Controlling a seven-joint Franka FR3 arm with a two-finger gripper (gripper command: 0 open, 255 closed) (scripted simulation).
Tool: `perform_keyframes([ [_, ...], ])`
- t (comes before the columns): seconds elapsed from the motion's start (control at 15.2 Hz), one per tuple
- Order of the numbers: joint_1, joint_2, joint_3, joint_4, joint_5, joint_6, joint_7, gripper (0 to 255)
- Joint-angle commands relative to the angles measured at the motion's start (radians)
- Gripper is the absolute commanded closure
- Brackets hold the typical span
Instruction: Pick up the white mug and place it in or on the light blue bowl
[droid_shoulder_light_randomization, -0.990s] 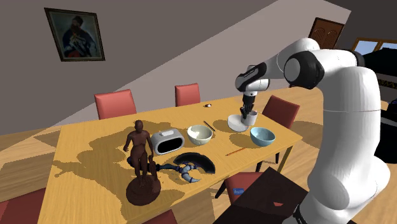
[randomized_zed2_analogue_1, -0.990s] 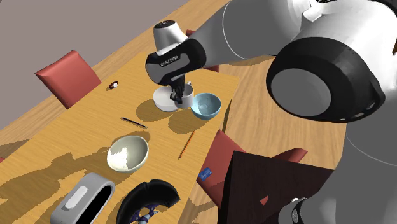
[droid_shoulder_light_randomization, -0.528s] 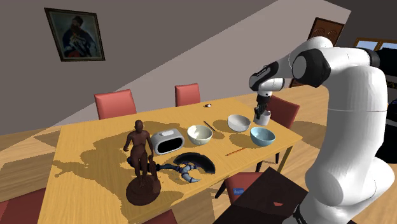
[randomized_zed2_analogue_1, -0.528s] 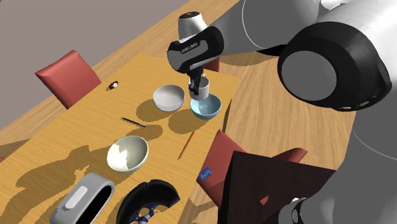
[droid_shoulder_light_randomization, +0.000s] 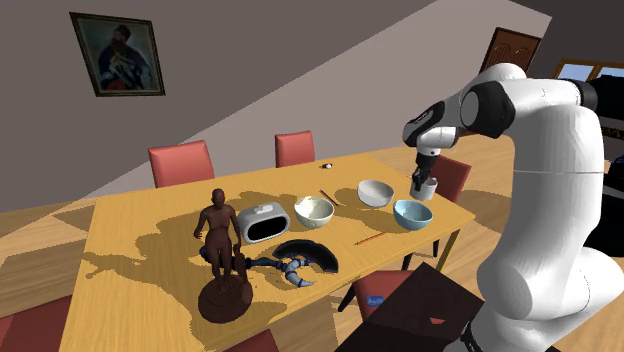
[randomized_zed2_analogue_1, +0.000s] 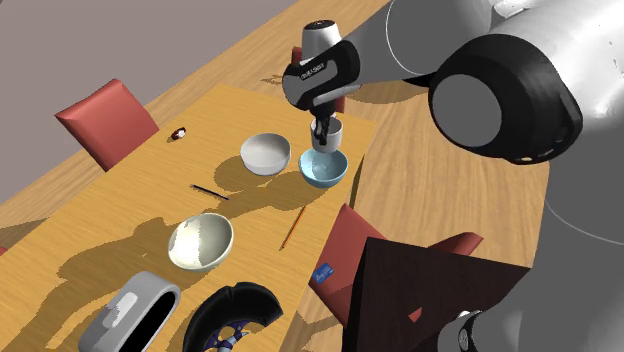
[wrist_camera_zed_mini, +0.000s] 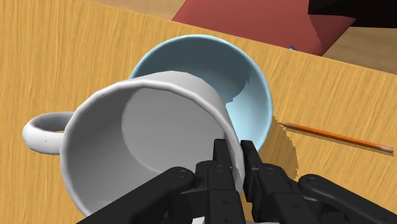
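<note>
**Clerk:** State of the black two-finger pincer (wrist_camera_zed_mini: 233, 150)?

**Inspector:** Closed on the wall of the white handled mug (wrist_camera_zed_mini: 143, 143). In the wrist view one finger sits inside the rim and the other outside, with the wall pinched between them. The mug's mouth faces the camera, and its handle sticks out on the side away from the fingers.

**Clerk:** Position of the mug?

**Inspector:** Directly beneath the pincer and clear of the light wooden bench (droid_shoulder_light_randomization: 150, 235). It hangs over the light blue round bowl (randomized_zed2_analogue_1: 325, 170). In the second exterior view it is above that bowl's far rim. In the wrist view it covers part of the bowl's opening. I see no contact between mug and bowl.

**Clerk:** Adjacent items?

**Inspector:** A plain white round bowl (droid_shoulder_light_randomization: 375, 192) stands just beside the blue one. A thin orange pencil (wrist_camera_zed_mini: 337, 135) lies on the bench near the blue bowl.

**Clerk:** Differences from earlier?

**Inspector:** One second ago the pincer was down at the mug, which stood against the white bowl. Half a second ago the mug was already lifted, between the two bowls. It has since travelled toward the shoulder view's right, across the blue bowl. Both bowls and the pencil are unmoved.
</note>
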Motion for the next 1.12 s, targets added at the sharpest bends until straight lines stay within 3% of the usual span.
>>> perform_keyframes([
  [0.0,-0.004,0.016,0.003,-0.006,0.007,0.022,-0.005,255],
  [0.73,-0.021,0.109,0.027,-0.027,0.042,0.133,-0.021,255],
  [1.06,-0.023,0.116,0.029,-0.028,0.045,0.14,-0.022,255],
])
